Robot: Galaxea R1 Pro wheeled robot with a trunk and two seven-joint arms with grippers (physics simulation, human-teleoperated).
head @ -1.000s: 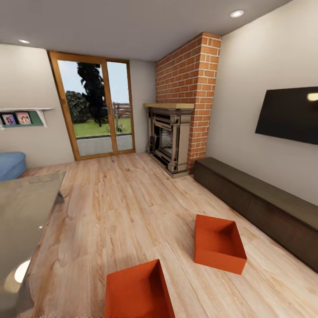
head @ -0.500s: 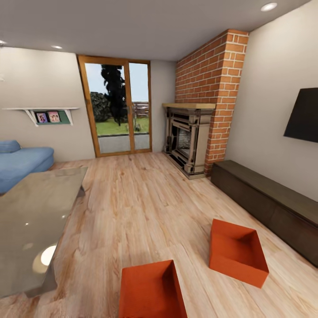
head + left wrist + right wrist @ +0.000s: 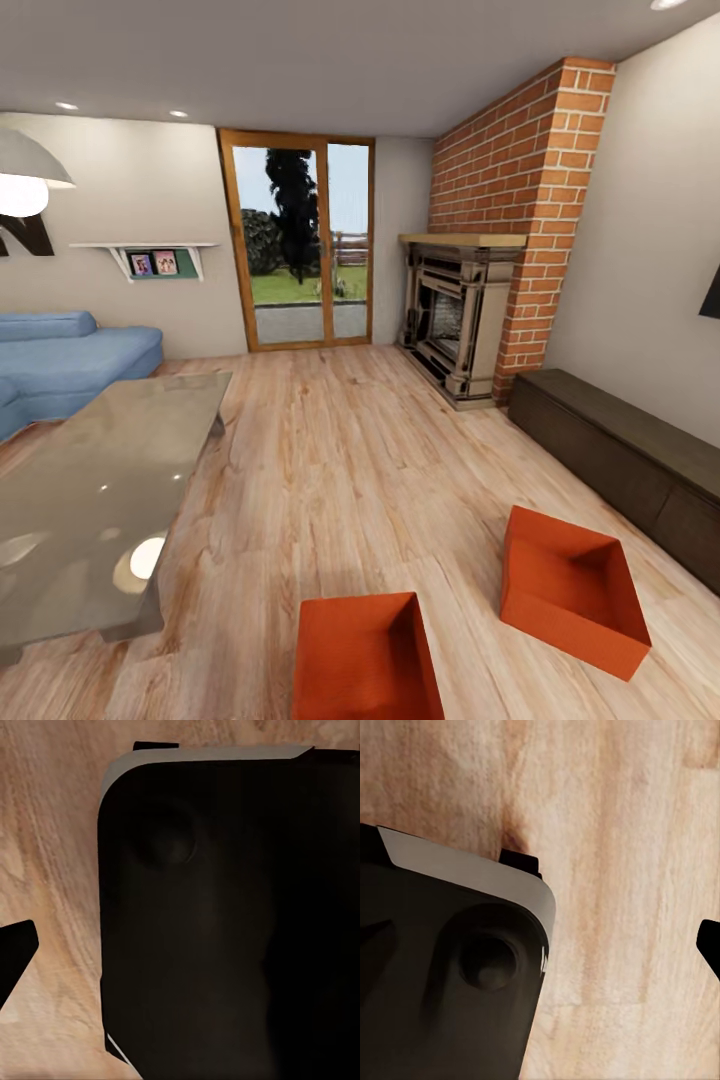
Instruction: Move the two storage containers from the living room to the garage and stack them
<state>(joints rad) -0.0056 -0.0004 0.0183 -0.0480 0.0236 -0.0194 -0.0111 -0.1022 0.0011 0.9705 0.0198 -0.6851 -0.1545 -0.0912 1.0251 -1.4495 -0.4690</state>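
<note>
both storage containers sit on the living room plank floor [image 3: 330, 470], near container [image 3: 366, 655] dead ahead and low, far container [image 3: 570, 588] off right toward the dark cabinet [image 3: 620, 455], so right arm looks closer; end effector state: cannot tell.

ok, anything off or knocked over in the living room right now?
Nothing stands out. Both storage containers sit upright and open on the wood floor: one nearest the camera, the other turned at an angle near the dark low cabinet. No spills or visible damage.
</note>
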